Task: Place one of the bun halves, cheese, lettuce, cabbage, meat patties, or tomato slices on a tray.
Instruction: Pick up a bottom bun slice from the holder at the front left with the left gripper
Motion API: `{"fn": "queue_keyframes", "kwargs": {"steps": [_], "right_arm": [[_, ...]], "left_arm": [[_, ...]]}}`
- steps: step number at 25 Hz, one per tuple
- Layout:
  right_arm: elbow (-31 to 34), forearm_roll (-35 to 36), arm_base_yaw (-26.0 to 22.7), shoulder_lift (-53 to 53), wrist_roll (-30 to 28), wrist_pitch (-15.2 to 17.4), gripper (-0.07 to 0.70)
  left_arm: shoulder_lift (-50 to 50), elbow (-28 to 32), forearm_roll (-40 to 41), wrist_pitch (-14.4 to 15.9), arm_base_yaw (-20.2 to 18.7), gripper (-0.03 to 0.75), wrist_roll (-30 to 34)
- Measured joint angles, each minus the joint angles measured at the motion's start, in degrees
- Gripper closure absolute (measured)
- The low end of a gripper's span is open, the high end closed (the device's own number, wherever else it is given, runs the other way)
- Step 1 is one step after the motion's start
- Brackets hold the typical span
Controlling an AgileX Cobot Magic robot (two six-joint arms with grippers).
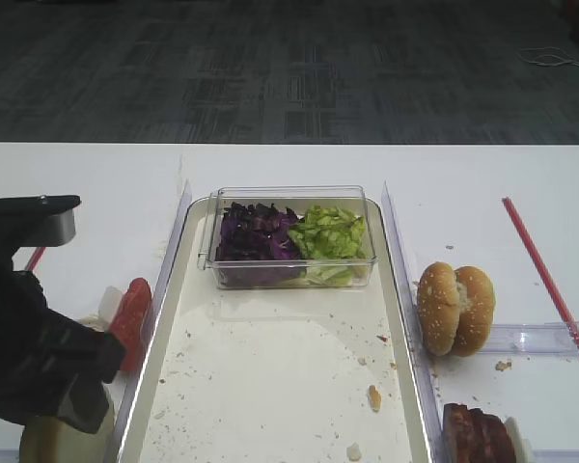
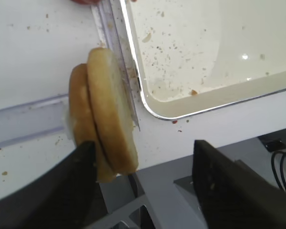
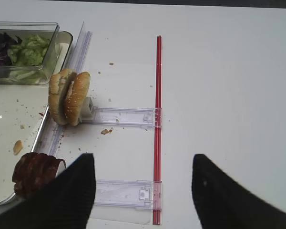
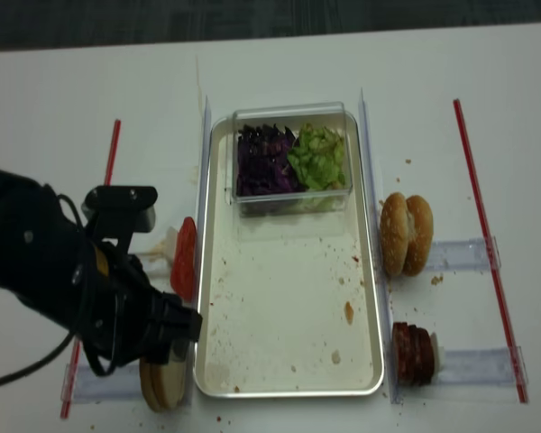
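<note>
Two flat bun halves (image 2: 105, 119) stand on edge just left of the tray (image 2: 205, 52), near its corner. My left gripper (image 2: 140, 183) hangs open over them, its left finger beside the buns and nothing gripped. From above, the left arm (image 4: 72, 280) covers the far end of the bun halves (image 4: 162, 386). Red tomato slices (image 4: 185, 257) stand along the tray's left rim. Purple cabbage (image 4: 261, 158) and green lettuce (image 4: 317, 155) fill a clear tub on the tray (image 4: 279, 316). Meat patties (image 3: 33, 172) sit just left of my open, empty right gripper (image 3: 143, 191). No cheese is in view.
Two sesame-seeded bun halves (image 4: 406, 233) stand on edge right of the tray. Clear plastic holders (image 3: 126, 116) and red strips (image 3: 158, 119) lie on the white table. Crumbs speckle the tray floor. The table's front edge and a grey frame (image 2: 181, 191) lie under the left gripper.
</note>
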Motion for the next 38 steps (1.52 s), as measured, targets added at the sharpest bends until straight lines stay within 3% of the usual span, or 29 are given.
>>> {"fn": "queue_keyframes", "kwargs": {"steps": [14, 31, 38], "right_arm": [[0.0, 0.0, 0.0, 0.0, 0.0, 0.0, 0.151], [0.0, 0.0, 0.0, 0.0, 0.0, 0.0, 0.151], [0.0, 0.0, 0.0, 0.0, 0.0, 0.0, 0.151]], "left_arm": [[3.5, -0.3, -2.2, -2.0, 0.0, 0.278, 0.0], [3.6, -0.3, -2.7, -2.1, 0.0, 0.278, 0.0], [3.6, -1.4, -2.1, -0.7, 0.0, 0.278, 0.0]]}}
